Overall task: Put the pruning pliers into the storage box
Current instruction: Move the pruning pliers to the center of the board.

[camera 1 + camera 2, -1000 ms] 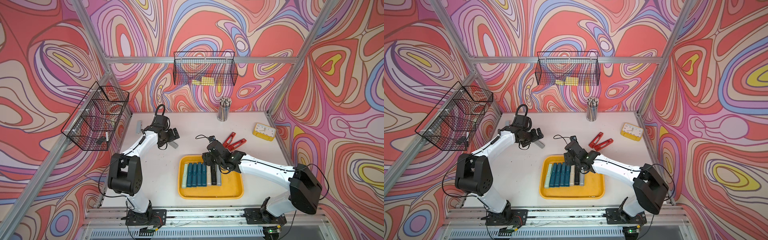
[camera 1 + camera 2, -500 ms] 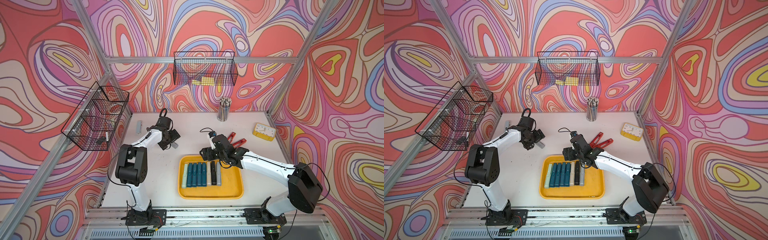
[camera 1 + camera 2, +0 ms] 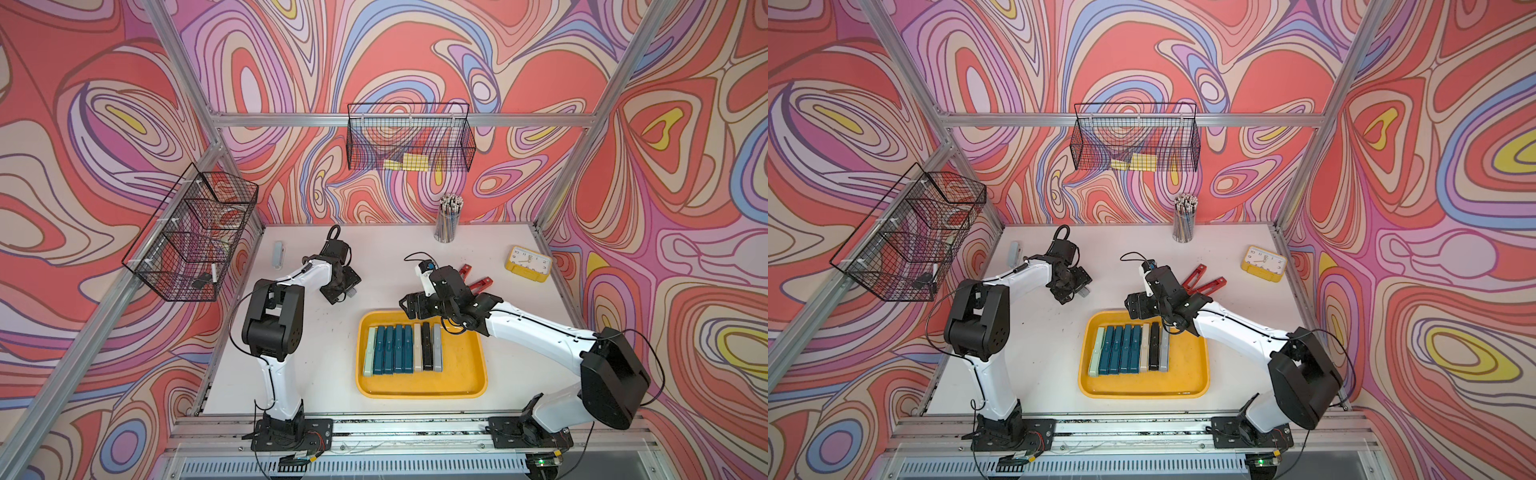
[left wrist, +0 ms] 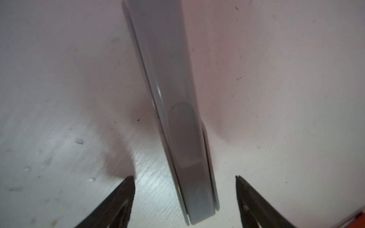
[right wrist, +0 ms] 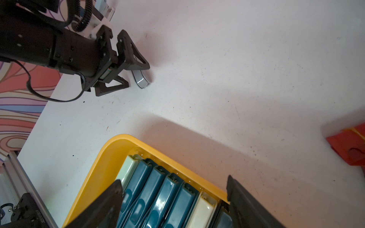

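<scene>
The yellow storage box point(image 3: 457, 374) point(image 3: 1183, 374) sits at the table's front middle. Several pruning pliers point(image 3: 401, 349) point(image 3: 1129, 349) point(image 5: 158, 197) lie in it side by side: pale green, teal, beige, black and grey. A grey pliers point(image 4: 177, 118) point(image 3: 352, 293) point(image 5: 140, 80) lies on the table left of the box. My left gripper point(image 4: 183, 177) point(image 3: 343, 286) is open and straddles it with gaps on both sides. My right gripper point(image 5: 173, 180) point(image 3: 415, 309) hangs open and empty over the box's far rim. Two red pliers point(image 3: 478, 282) point(image 3: 1212, 284) lie behind the right wrist. Another grey one point(image 3: 277, 253) rests at the far left.
A yellow clock point(image 3: 528, 264) stands at the back right and a cup of pencils point(image 3: 446, 222) at the back wall. Black mesh baskets hang on the back wall point(image 3: 409, 141) and the left wall point(image 3: 195, 241).
My right gripper has pulled back from over the row in the box to its far rim and opened wider. My left gripper has come down over the grey pliers, its jaws narrowing a little.
</scene>
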You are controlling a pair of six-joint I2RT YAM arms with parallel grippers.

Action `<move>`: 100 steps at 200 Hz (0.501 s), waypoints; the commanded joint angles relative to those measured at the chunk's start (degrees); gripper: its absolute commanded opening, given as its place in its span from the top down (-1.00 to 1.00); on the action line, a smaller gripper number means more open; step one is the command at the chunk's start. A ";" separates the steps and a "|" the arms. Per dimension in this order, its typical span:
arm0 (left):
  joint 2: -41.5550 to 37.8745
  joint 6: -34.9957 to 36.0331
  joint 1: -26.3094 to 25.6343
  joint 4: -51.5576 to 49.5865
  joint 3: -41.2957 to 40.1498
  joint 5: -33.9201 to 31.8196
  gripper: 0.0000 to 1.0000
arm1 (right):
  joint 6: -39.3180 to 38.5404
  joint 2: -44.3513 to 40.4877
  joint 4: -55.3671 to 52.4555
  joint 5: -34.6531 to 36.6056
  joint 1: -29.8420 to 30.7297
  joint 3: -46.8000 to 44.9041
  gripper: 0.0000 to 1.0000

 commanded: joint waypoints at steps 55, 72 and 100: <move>2.68 -2.14 -0.89 0.14 2.44 -2.18 -0.09 | -0.31 -1.09 0.09 -1.10 -1.03 -1.11 -0.73; 2.71 -2.14 -0.98 0.54 2.09 -1.64 0.12 | -0.16 -0.80 0.25 -1.51 -1.11 -1.27 -0.73; 2.95 -2.01 -1.39 0.48 2.20 -1.14 0.34 | 0.16 -0.43 0.58 -2.24 -1.11 -1.40 -0.73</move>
